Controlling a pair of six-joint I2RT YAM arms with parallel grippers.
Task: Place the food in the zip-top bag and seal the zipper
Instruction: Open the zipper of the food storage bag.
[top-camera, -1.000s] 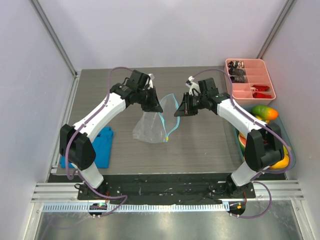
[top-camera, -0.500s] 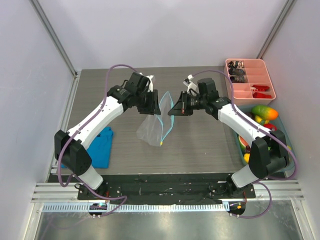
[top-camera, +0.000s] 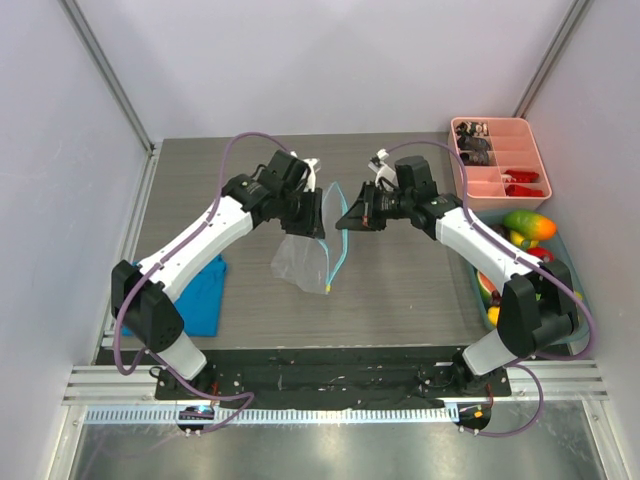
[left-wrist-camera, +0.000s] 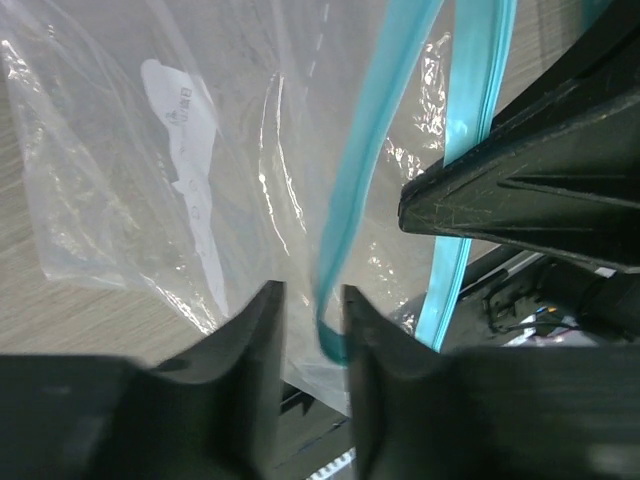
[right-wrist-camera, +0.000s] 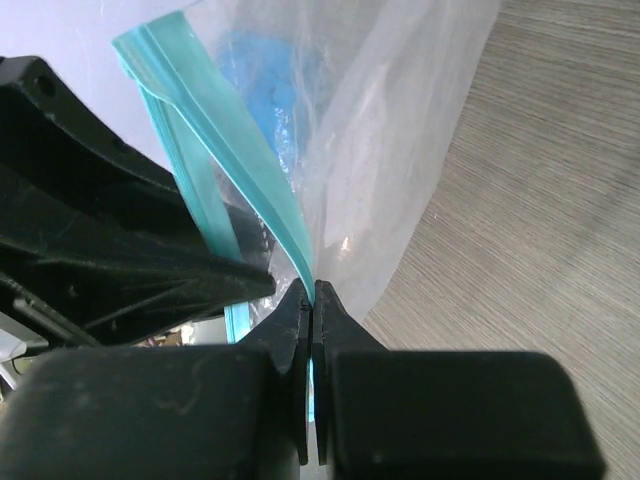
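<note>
- My right gripper (right-wrist-camera: 312, 295) pinches the zipper (right-wrist-camera: 215, 170); zip-top bag (top-camera: 300, 262) hangs below it.
- My left gripper (left-wrist-camera: 313, 300) has its jaws parted, zipper loose between, right gripper crowding beside.
- Food (top-camera: 530, 225) sits well right of right gripper.

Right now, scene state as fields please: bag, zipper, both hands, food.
bag: zip-top bag held up between the two arms
contents: no food visible inside
zipper: zipper not sealed; its two sides run apart in the left wrist view
left hand: left hand open, one side of the strip passing between its fingers, not pinched
right hand: right hand shut on the zipper
food: food lies to the right of the right arm, outside the bag
</note>
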